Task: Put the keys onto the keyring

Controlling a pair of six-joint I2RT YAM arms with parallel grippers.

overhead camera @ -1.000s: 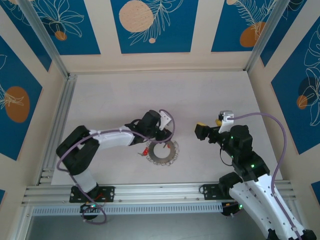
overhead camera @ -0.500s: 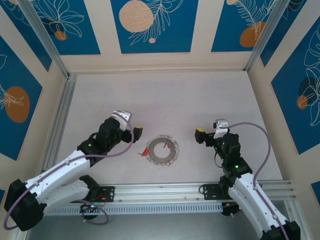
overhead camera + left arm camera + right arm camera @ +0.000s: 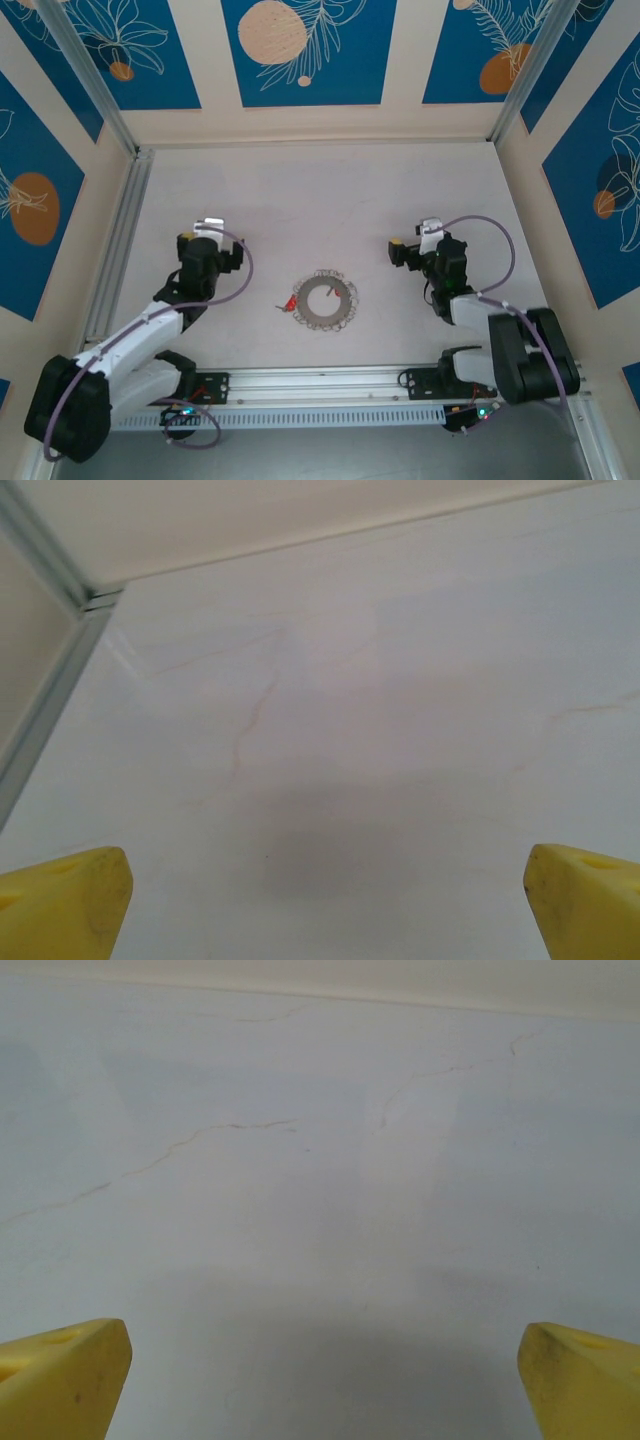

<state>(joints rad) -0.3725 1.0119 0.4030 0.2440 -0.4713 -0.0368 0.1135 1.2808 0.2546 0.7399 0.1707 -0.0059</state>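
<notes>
Keyring flat on bench, grippers apart

Small wire loops fringe the ring, which lies nearer the near edge, midway between the sides, with a red piece on its left. The left gripper and right gripper gape wide and empty over bare bench, well apart from the ring.

No readable text, labels, brands or numbers anywhere; wall panels carry only leaf-and-circle drawings, no lettering.

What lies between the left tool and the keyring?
In the top view, the stretch from the left tool to the keyring is bare table, except the small red-headed piece close beside the keyring.
</notes>
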